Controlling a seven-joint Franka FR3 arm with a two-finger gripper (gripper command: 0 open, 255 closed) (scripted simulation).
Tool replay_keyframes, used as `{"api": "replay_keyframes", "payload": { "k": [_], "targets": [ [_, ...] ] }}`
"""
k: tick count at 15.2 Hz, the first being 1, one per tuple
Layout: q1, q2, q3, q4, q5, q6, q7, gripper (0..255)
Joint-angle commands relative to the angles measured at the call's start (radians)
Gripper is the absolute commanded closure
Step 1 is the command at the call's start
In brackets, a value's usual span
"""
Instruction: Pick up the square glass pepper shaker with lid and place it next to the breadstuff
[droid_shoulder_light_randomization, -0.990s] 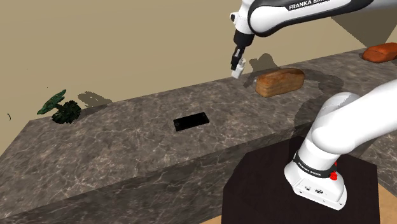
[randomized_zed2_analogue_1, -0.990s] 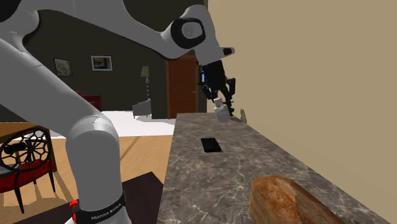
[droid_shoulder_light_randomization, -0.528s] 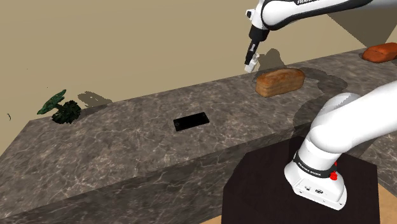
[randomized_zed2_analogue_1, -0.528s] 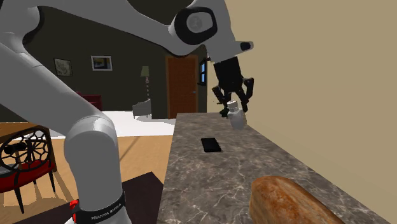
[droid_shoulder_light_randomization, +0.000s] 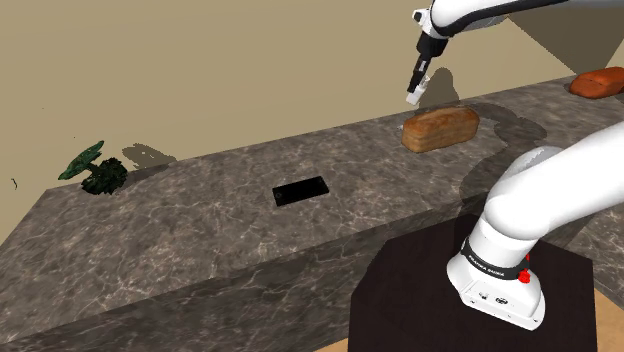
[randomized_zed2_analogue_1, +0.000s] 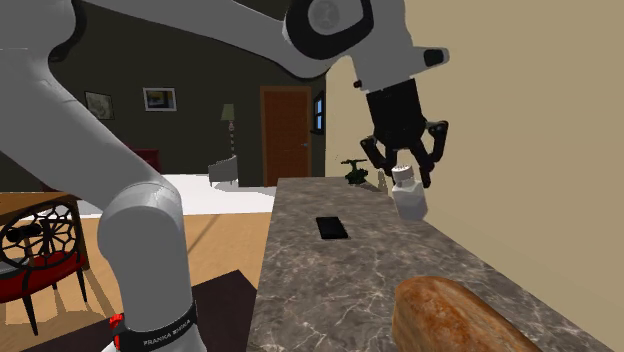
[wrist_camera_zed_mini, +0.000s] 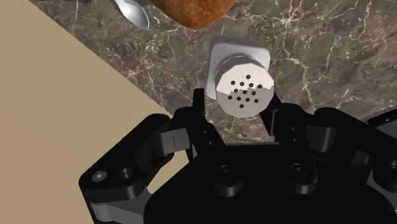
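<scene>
The black end effector (wrist_camera_zed_mini: 236, 105) grips a white, square-bodied pepper shaker (wrist_camera_zed_mini: 242, 79) by its round, perforated lid, one finger (wrist_camera_zed_mini: 199, 105) pressed to each side. In the shoulder view the end effector (droid_shoulder_light_randomization: 415, 95) holds the shaker (droid_shoulder_light_randomization: 413, 98) in the air, clear of the marbled dark worktop (droid_shoulder_light_randomization: 200, 240), just above and to the wall side of the brown bread loaf (droid_shoulder_light_randomization: 440, 128). The wrist view puts the loaf's end (wrist_camera_zed_mini: 194, 9) close beyond the shaker, with a spoon (wrist_camera_zed_mini: 130, 11) lying just beside the loaf. In the second exterior view the shaker (randomized_zed2_analogue_1: 408, 197) hangs under the end effector (randomized_zed2_analogue_1: 405, 185), beyond the loaf (randomized_zed2_analogue_1: 455, 315). A flat black slab (droid_shoulder_light_randomization: 300, 190) lies well apart from the loaf, and a small dark green plant figure (droid_shoulder_light_randomization: 93, 170) farther off again. A reddish item (droid_shoulder_light_randomization: 597, 82) sits on the loaf's other side.
</scene>
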Motion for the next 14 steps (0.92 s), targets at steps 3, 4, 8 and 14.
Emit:
{"api": "replay_keyframes", "payload": {
  "k": [3,4,8,14],
  "targets": [
    [-0.005,0.047,-0.1,0.06,0.003,0.004,-0.112,255],
    [-0.003,0.063,-0.126,0.079,0.007,0.005,-0.14,255],
    [0.014,0.137,-0.237,0.163,0.037,0.009,-0.257,255],
    [0.077,0.288,-0.434,0.322,0.145,0.003,-0.457,255]
  ]
}}
